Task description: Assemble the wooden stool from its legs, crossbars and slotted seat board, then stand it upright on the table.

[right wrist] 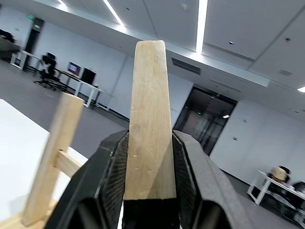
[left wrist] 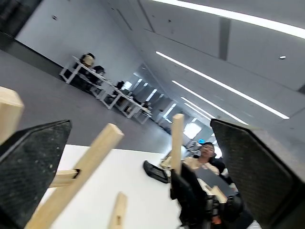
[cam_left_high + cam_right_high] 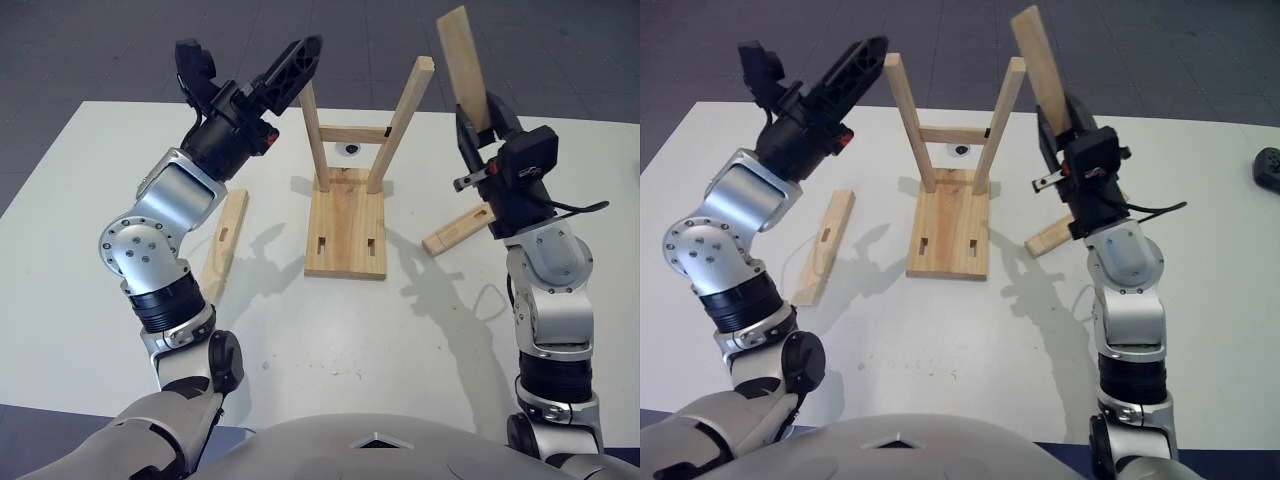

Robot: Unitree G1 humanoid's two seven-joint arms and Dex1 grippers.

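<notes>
The slotted seat board [image 3: 345, 225] lies flat on the white table [image 3: 300, 350]. Two legs [image 3: 400, 115] rise from its far end, joined by a crossbar [image 3: 352, 133]. My left gripper [image 3: 303, 52] hangs open in the air beside the top of the left leg [image 3: 314, 130], holding nothing; its fingers [image 2: 33, 167] stand wide apart. My right gripper [image 3: 478, 115] is raised to the right of the stool, shut on a flat wooden crossbar that points up. A slotted wooden piece [image 3: 225, 245] lies left of the seat board, and another piece [image 3: 458, 228] lies on the right behind my right arm.
A small dark round object [image 3: 350, 149] sits on the table just behind the standing legs. A black device [image 3: 1268, 165] rests at the table's far right edge. Bare table stretches in front of the seat board.
</notes>
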